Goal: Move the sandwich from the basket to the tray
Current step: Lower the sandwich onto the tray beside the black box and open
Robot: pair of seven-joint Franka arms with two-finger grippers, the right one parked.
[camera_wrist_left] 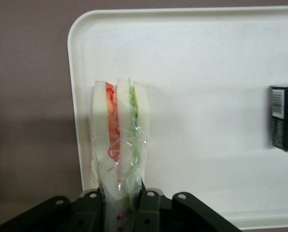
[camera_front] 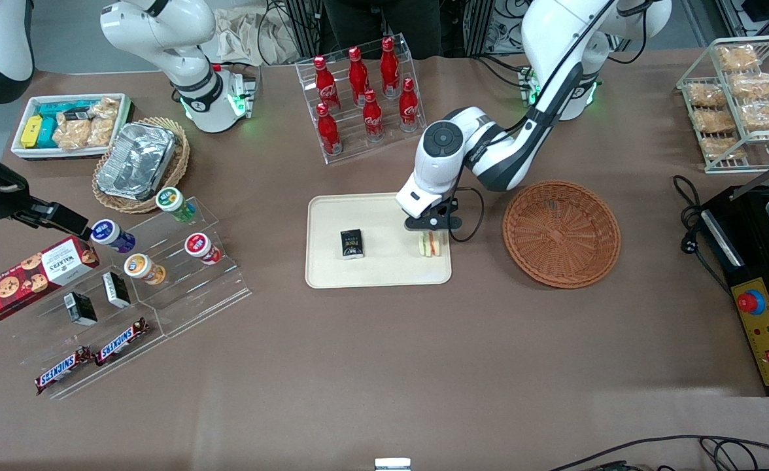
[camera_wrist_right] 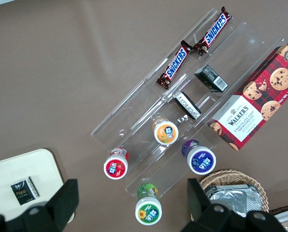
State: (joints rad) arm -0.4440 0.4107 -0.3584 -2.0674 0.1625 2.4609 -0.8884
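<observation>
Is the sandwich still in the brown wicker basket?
No, the gripper holds the sandwich over the tray; the basket holds nothing.

I note the sandwich — pale white bread, an orange-red layer and a green one, under clear film. The tray reads cream-beige; the basket reddish-brown wicker. My black gripper sits above the sandwich — over the tray.

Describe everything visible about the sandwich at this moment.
The sandwich is a wedge of pale white bread slices with an orange-red filling layer and a green one, wrapped in clear crinkled film. It stands on edge over the cream tray, near the tray's edge closest to the reddish-brown basket. The tool is shut on it, one finger against each outer bread face.
</observation>
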